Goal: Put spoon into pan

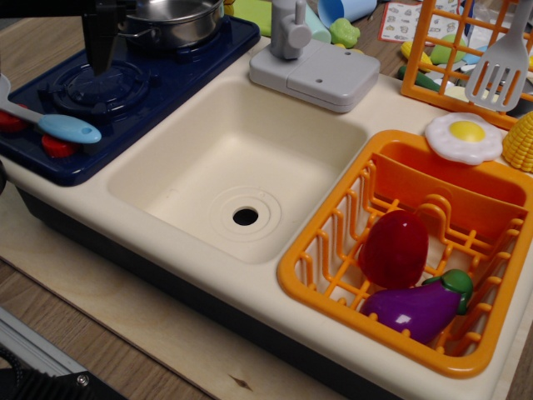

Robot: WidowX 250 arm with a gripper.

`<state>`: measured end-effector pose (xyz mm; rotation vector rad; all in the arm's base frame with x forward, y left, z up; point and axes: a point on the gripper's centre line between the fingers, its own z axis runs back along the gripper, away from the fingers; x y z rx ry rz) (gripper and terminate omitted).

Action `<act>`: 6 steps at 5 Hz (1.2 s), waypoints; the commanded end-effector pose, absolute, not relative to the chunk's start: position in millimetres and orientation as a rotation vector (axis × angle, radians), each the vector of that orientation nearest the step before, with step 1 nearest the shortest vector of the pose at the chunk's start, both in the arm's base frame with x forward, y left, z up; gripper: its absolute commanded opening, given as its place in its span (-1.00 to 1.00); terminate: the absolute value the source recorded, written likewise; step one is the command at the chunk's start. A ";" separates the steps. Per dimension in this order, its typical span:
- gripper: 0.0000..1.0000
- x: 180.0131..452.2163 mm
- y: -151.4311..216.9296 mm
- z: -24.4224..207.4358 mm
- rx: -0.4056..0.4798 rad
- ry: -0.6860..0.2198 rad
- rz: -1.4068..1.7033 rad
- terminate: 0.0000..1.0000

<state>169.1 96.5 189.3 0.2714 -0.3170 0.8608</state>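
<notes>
The spoon point(68, 127) lies on the front left of the dark blue toy stove point(166, 83). Its light blue handle points right and its pale end runs off the left edge. The pan point(176, 20), a shiny steel pot with dark handles, sits on the stove's back burner at the top. My gripper point(103, 60) is a dark shape hanging over the front burner, behind and to the right of the spoon and left of the pan. It holds nothing that I can see. Its jaws are too dark to make out.
A cream sink basin point(237, 167) with a grey faucet point(304, 58) lies to the right of the stove. An orange dish rack point(333, 250) holds a red piece and a purple eggplant point(416, 307). A fried egg point(464, 136), corn and a grey slotted spatula point(500, 67) are at the far right.
</notes>
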 end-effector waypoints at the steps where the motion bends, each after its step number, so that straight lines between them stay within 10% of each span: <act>1: 1.00 169.1 96.5 189.3 0.271 -0.317 0.861 -1.00; 6: 1.00 170.8 125.8 140.8 0.138 -0.252 1.001 -1.00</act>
